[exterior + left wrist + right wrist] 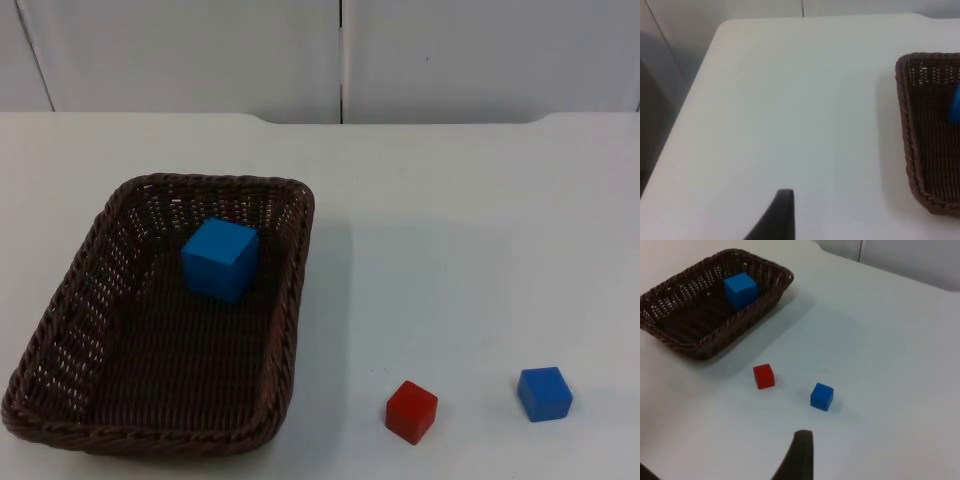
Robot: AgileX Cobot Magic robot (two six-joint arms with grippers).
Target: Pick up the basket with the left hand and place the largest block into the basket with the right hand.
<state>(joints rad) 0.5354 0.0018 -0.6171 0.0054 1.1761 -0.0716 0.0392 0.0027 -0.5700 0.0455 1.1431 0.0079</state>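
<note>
A dark brown woven basket (290,300) sits on the white table at the left. Inside it, near its far end, lies a large blue block (220,258). A small red block (411,411) and a small blue block (545,393) rest on the table at the front right. My left gripper (782,210) hangs over bare table well apart from the basket (902,115), where an edge of the large blue block (955,102) shows. My right gripper (800,450) is held back, short of the red block (763,376) and small blue block (821,396), far from the basket (755,305) and its large blue block (741,289).
The white table (450,250) ends at the grey partition wall (200,50) at the back. The table's left edge (685,105) drops off beside my left gripper. Open table lies between the basket and the two small blocks.
</note>
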